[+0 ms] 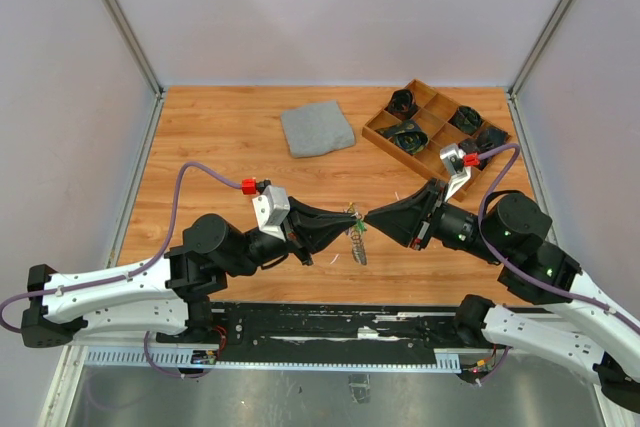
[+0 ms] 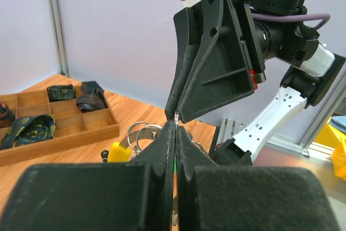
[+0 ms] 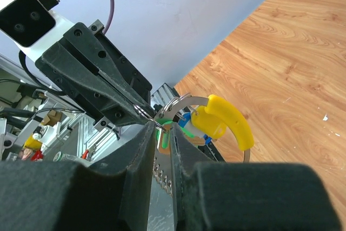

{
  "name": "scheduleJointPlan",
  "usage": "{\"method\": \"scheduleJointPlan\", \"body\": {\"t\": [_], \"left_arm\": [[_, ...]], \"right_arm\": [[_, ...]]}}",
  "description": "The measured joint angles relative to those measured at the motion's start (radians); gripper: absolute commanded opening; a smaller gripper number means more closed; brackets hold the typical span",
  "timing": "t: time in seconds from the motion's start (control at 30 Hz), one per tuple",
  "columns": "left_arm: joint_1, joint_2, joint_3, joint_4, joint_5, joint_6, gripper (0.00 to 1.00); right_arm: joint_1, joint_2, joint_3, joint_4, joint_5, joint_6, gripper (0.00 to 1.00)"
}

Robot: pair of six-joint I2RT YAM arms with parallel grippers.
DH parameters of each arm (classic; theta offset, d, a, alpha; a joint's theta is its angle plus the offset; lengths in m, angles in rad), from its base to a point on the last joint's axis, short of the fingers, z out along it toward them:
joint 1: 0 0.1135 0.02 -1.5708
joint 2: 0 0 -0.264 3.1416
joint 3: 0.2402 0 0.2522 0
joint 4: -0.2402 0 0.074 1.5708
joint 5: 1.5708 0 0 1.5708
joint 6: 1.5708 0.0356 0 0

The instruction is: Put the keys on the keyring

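My two grippers meet tip to tip above the table's near middle. The left gripper (image 1: 351,215) (image 2: 175,128) is shut on a thin wire loop of the keyring (image 3: 141,110). The right gripper (image 1: 369,219) (image 3: 164,129) is slightly open at the jagged blade (image 3: 162,174) of a green-headed key (image 3: 186,132). A curved metal band with a yellow plastic piece (image 3: 230,123) (image 2: 118,151) and a blue key head (image 3: 185,117) hang beside the jaws. The bunch (image 1: 357,244) dangles below both tips. Silver rings (image 2: 141,132) show left of my left fingers.
A folded grey cloth (image 1: 317,130) lies at the back middle. A wooden compartment tray (image 1: 373,133) (image 2: 70,133) with dark rolled items stands at the back right. The arms' base rail (image 1: 330,327) runs along the near edge. Walls close in both sides.
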Motion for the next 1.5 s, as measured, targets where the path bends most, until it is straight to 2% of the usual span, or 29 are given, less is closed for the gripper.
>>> {"method": "scheduleJointPlan", "body": {"t": [0.37,0.7,1.5], "left_arm": [[0.000,0.001,0.000,0.001,0.000,0.000,0.00],[0.000,0.001,0.000,0.002,0.000,0.000,0.00],[0.000,0.000,0.000,-0.004,0.002,0.000,0.01]], "right_arm": [[0.000,0.000,-0.008,0.025,-0.021,0.000,0.21],[0.000,-0.001,-0.009,0.039,-0.039,0.001,0.01],[0.000,0.012,-0.009,-0.003,-0.033,0.003,0.02]]}}
